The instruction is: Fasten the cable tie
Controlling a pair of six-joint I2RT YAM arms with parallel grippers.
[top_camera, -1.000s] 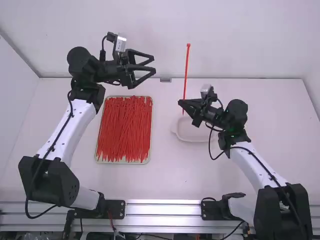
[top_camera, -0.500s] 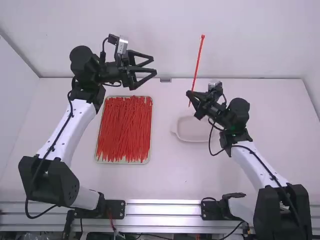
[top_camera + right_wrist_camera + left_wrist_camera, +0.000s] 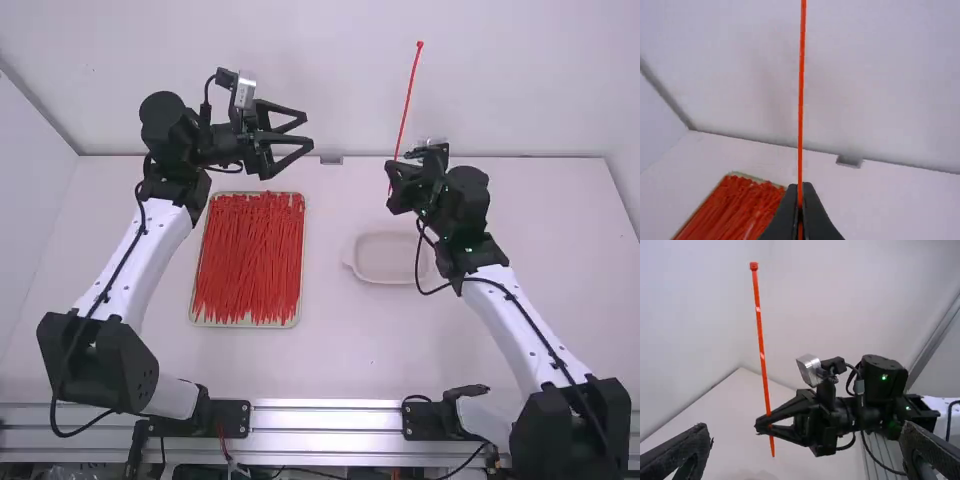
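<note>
Right gripper (image 3: 393, 188) first: its jaws are pinched down tight on a single red cable tie (image 3: 405, 105), and in the right wrist view I see the two black fingertips (image 3: 800, 192) pressed together with the strap (image 3: 802, 100) running straight out between them. The grip is low on the strap, near the tail end. From the left wrist view a short stub of tail pokes out below the right gripper (image 3: 765, 425), while the long part of the tie (image 3: 760, 355) stands up with its square head at the top. In the high view the tie points to about 12 o'clock, leaning a touch toward 1, up in the air in front of the back wall.

Over to the left gripper (image 3: 308, 133): spread wide, nothing in it, raised above the table at roughly 9 o'clock from the right one and well apart from it, with its open mouth facing the tie. Its own fingers (image 3: 685, 450) frame the left wrist view far apart.

Down on the white table (image 3: 330, 350), a shallow white dish (image 3: 385, 262) sits at 6 o'clock from the right gripper. At 9 o'clock from the dish is a tray (image 3: 303, 260) heaped with loose red ties (image 3: 250, 258), the same heap (image 3: 735, 210) I catch past the right fingertips. A small grey bracket (image 3: 331, 159) sits where table meets wall.
</note>
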